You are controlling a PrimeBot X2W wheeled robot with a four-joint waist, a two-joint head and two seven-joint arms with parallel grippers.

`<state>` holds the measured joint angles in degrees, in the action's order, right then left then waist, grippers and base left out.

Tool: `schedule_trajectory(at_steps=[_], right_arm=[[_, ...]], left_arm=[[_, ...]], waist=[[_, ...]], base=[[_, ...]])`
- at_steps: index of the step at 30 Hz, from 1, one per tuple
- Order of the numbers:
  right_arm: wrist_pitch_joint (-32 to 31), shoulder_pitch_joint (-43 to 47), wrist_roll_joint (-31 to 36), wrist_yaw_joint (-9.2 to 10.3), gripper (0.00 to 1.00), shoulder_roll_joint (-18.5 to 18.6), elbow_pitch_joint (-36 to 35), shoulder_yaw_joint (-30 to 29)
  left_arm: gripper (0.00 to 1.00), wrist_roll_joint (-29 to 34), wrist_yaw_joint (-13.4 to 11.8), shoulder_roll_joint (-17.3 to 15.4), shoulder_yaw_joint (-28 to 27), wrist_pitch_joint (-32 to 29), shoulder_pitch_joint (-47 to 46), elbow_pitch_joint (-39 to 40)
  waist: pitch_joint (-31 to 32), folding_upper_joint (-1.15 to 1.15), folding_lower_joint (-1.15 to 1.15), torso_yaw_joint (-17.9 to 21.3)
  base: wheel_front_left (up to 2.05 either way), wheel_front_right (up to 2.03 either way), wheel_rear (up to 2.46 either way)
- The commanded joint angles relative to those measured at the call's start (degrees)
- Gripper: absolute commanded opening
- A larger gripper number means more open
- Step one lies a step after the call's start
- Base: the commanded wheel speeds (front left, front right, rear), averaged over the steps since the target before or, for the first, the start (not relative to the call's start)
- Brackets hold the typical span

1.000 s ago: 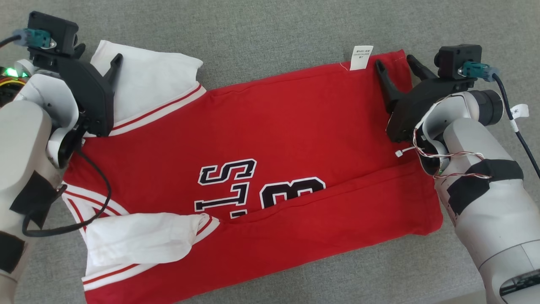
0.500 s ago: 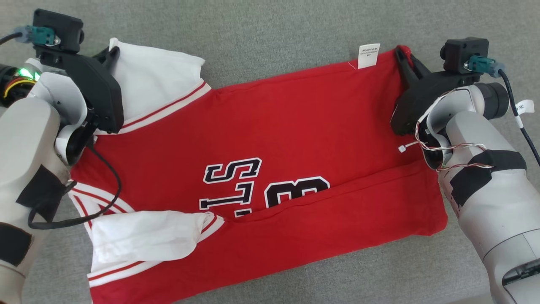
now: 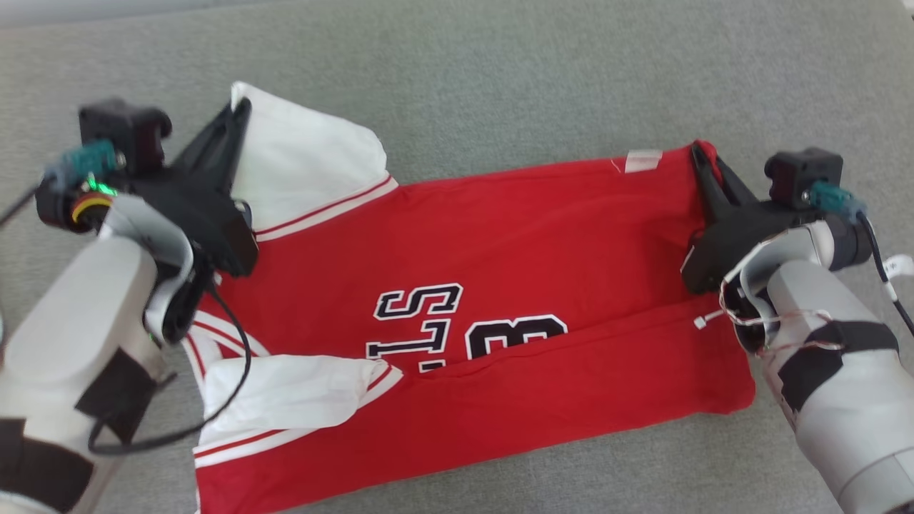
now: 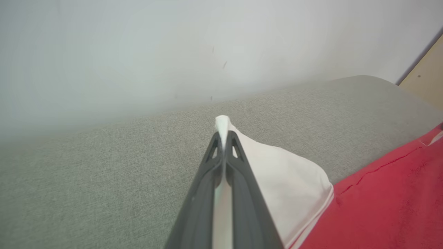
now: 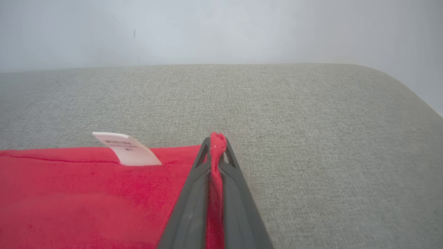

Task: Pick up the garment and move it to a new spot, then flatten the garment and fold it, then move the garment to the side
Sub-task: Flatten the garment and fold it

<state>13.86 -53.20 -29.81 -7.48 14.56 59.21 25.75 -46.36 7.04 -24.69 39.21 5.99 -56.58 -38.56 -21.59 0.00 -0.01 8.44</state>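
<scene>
The red short-sleeved jersey with white sleeves and black-and-white lettering (image 3: 514,243) lies spread across the grey woven-fabric worktop (image 3: 500,86), its length running from the robot's left to its right. Its near long edge is folded over the body, covering the lower part of the lettering (image 3: 421,321). The collar end is on the robot's left and the hem end on its right. One white sleeve with red-striped trim (image 3: 307,168) sticks out at the far left corner. The other white sleeve (image 3: 285,400) lies crumpled on the near left part of the jersey. A small white care label (image 3: 643,160) stands out from the far edge near the right corner.

The left hand (image 3: 239,114) is closed on the far tip of the upper sleeve. In the left wrist view its two dark fingers (image 4: 238,180) are pressed together with a strip of white cloth pinched between them and poking out past the tips. The right hand (image 3: 703,160) is closed on the far right corner of the jersey. In the right wrist view red cloth is squeezed between the fingers (image 5: 193,207) and bunches up just above their tips, with the label just to the left.

A black cable (image 3: 235,371) loops from the left forearm over the near sleeve. A pale wall (image 5: 207,27) rises behind the worktop's far edge.
</scene>
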Motion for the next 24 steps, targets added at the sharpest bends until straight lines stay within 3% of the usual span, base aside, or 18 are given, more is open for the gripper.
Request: schedule_trajectory(at_steps=[1, 13, 19, 24], right_arm=[[0.6, 1.5, -0.8, -0.02, 0.00, 0.8, -0.9, 0.3], [1.4, 10.8, -0.9, -0.02, 0.00, 3.2, -9.4, -3.1], [1.3, 19.0, 0.2, -0.02, 0.00, 4.0, -17.1, -8.1], [1.3, 25.2, 1.2, -0.02, 0.00, 4.2, -22.6, -11.5]], left_arm=[[0.00, 0.4, -0.6, -0.7, -0.1, 1.5, 2.0, 1.4], [0.00, 2.2, -6.5, -3.5, -0.5, 8.0, 16.7, 17.3], [0.00, 2.6, -10.6, -2.9, -2.0, 9.1, 26.1, 23.8], [0.00, 3.0, -12.2, -1.8, -4.5, 9.3, 32.5, 26.6]], waist=[[2.0, 0.00, 0.01, -1.8], [5.1, 0.00, 0.01, -4.3], [6.7, 0.00, 0.01, -5.2], [7.6, 0.00, 0.01, -5.5]], base=[[0.00, 0.00, 0.00], [0.00, 0.00, 0.00], [0.00, 0.00, 0.00], [0.00, 0.00, 0.00]])
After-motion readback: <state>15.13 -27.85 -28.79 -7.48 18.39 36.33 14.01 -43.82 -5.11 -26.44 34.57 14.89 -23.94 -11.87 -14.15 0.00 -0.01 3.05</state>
